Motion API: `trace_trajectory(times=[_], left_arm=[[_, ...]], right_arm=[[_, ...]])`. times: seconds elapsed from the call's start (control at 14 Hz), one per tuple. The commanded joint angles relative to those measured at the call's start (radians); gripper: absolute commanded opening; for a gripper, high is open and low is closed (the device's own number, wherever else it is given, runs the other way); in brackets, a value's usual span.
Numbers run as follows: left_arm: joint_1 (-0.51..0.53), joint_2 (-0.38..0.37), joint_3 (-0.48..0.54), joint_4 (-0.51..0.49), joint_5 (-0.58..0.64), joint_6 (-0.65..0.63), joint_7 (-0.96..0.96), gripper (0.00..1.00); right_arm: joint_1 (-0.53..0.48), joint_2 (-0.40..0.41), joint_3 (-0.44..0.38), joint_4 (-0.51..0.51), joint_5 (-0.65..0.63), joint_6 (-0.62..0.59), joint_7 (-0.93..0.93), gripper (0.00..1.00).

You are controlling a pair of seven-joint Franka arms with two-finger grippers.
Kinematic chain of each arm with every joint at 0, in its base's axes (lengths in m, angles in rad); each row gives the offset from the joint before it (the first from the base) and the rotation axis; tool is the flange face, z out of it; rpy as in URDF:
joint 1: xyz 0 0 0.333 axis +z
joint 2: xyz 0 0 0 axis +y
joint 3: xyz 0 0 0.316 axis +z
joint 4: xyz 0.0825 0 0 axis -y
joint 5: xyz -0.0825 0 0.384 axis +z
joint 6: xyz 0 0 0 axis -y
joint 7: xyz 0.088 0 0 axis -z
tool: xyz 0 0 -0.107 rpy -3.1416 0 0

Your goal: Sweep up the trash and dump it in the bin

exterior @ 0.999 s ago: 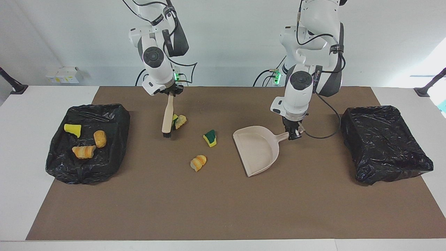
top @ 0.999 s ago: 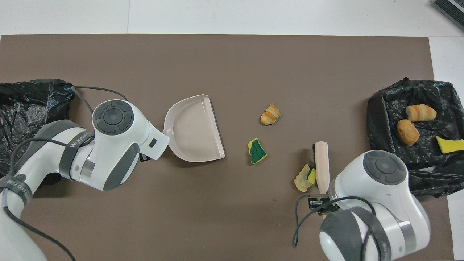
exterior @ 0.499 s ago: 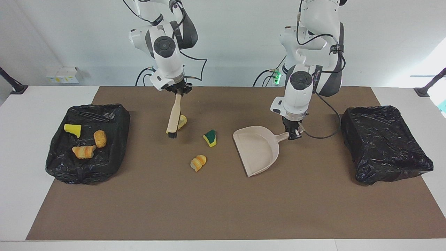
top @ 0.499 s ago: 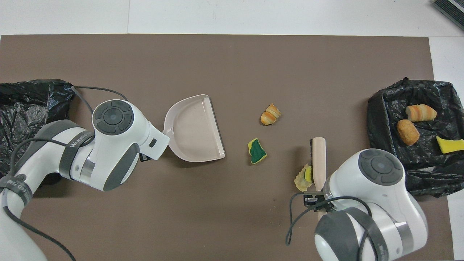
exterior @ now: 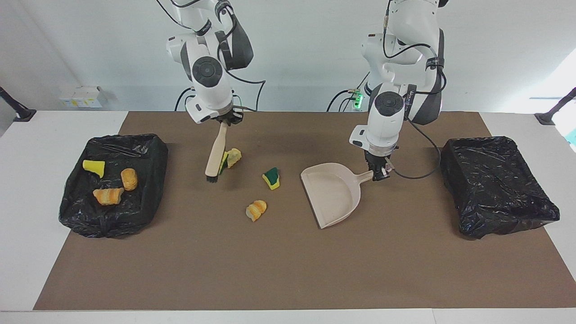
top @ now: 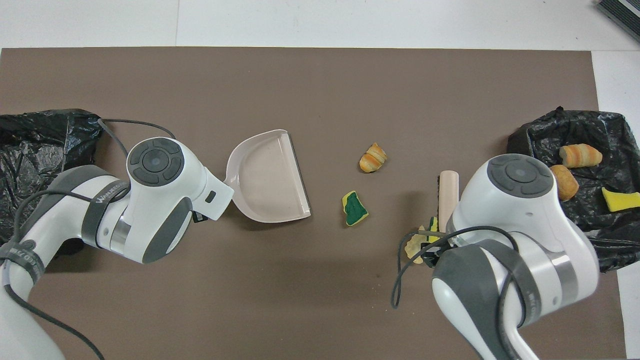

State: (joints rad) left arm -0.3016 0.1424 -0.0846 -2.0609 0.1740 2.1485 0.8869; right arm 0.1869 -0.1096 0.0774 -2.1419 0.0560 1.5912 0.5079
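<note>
At centre frame, the right end effector (exterior: 223,120) grips the brush (exterior: 215,154) beside scattered trash (exterior: 271,178) on the worktop (exterior: 288,261); the left end effector (exterior: 379,173) clamps the dustpan (exterior: 333,193) handle.

3 trash scraps (exterior: 108,180) lie in the black-lined bin (exterior: 148,189); 4 lie mid-desk: green-topped sponge (exterior: 271,177), bread chunk (exterior: 256,209), 2 yellowish bits (exterior: 232,157).

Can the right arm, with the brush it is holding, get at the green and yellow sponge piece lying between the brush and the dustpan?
Probably yes. The right gripper holds the brush, and only mat and the yellowish scraps lie between its bristles and the sponge piece.
</note>
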Motion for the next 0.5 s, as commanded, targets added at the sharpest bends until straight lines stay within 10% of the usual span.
trace_trajectory(times=[0.0,0.43], left_arm=[[-0.01,-0.034,0.009,-0.038,0.018,0.03,-0.019,0.0],[-0.042,-0.04,0.008,-0.044,0.019,0.031,0.101,0.0]], right_arm=[[-0.049,-0.129,0.01,-0.157,-0.007,0.024,0.092,0.0],[0.007,-0.263,0.013,-0.392,0.157,0.166,0.28,0.0]])
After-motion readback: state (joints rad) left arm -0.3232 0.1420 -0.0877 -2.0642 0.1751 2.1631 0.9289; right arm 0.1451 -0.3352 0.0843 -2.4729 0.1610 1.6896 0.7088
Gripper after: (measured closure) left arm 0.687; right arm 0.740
